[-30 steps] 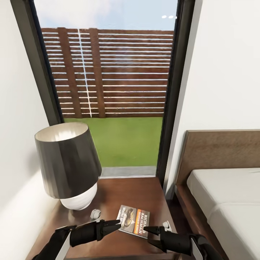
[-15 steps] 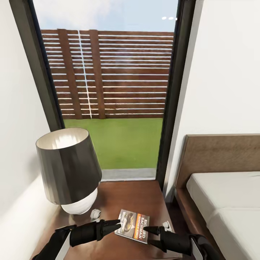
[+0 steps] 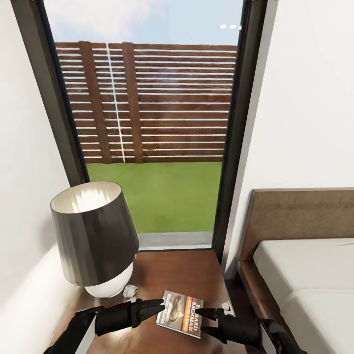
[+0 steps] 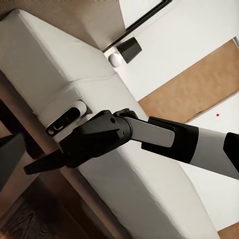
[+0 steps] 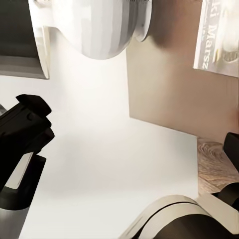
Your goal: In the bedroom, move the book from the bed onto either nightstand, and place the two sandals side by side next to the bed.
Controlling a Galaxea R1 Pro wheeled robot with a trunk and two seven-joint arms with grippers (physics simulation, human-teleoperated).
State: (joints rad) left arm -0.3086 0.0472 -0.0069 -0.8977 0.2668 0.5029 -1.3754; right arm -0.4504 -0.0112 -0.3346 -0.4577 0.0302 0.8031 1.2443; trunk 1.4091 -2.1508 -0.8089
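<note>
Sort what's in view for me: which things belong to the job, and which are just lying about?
Job:
- book, lying flat on the nightstand
- bed, beside the nightstand
- left gripper and right gripper, at the book's two sides

Lying about:
- lamp on the nightstand

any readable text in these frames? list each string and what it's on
"RICHARD BACHMAN": white block lettering on the cover of the book, which lies flat on the nightstand, head view.
Orange band on the same cover: lettering too small to read.
"...ki Marsz": partial vertical text on a white printed surface in the right wrist view, cut off by the frame edge; I cannot tell what it belongs to.
No other legible text.
</note>
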